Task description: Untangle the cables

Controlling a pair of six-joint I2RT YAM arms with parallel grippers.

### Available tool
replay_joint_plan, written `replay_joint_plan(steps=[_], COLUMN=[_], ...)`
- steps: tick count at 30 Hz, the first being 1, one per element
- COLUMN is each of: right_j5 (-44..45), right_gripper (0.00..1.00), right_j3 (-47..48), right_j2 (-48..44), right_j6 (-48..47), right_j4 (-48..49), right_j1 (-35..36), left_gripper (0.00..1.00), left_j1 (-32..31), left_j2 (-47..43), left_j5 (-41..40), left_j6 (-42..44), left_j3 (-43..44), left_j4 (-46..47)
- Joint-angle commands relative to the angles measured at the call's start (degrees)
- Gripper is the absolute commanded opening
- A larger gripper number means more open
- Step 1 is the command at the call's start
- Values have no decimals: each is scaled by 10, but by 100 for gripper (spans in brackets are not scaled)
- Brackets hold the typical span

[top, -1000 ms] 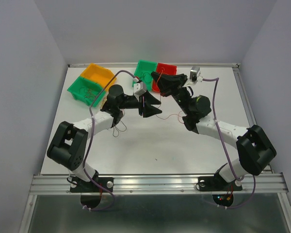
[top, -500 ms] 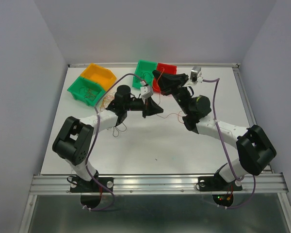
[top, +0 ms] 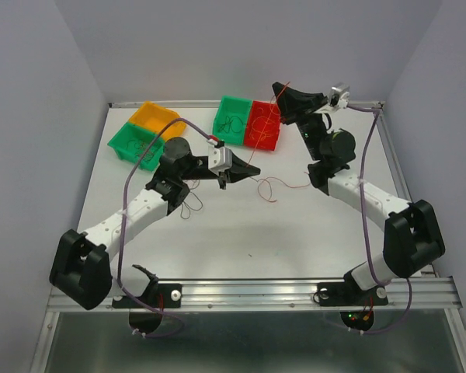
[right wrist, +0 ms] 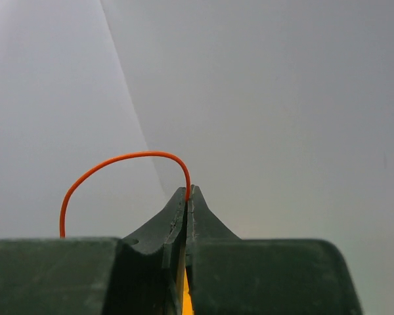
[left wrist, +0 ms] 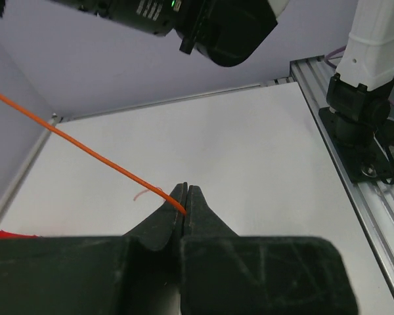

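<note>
At the back of the table (top: 295, 233): four bins in two pairs, the orange bin (top: 157, 116) touching the left green bin (top: 132, 144), the middle green bin (top: 233, 116) touching the red bin (top: 262, 128)
Left gripper (top: 252, 171): high over the middle of the table, tips pointing toward the right arm, jaws pressed together on an orange cable
Orange cable, left wrist view (left wrist: 85, 154): a straight, taut line, its long axis running from the pinched end up and left, out of frame
Right gripper (top: 278, 89): raised near the red bin's far right corner, jaws closed on an orange cable
Orange cable, right wrist view (right wrist: 118, 159): rises from the tips, arches over to the left and drops behind the finger
Same cable in both: cannot tell
Top view only: red cable (top: 273, 186) curled on the table between the arms, lying roughly left to right; dark cable loops (top: 188, 203) beside the left forearm; thin dark cables in the middle green bin, too fine to count
Wrist views only: the pinch at each pair of tips
Count: two arms, two grippers, two green bins, one orange, one red
</note>
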Motion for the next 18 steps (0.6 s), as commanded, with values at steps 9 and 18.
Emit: replay_joint_plan(steps=[9, 18], right_j5=[-156, -297], right_gripper=[1, 0], right_j3=[-50, -203], right_j2=[38, 87], right_j6=[71, 108], right_j4=[-64, 84], right_j1=[-50, -45], left_gripper=[0, 0], left_j1=[-12, 6], left_j2=[-137, -117], left_j5=[7, -29], left_j6=[-59, -218], left_j3=[37, 104], left_j4=[-53, 18])
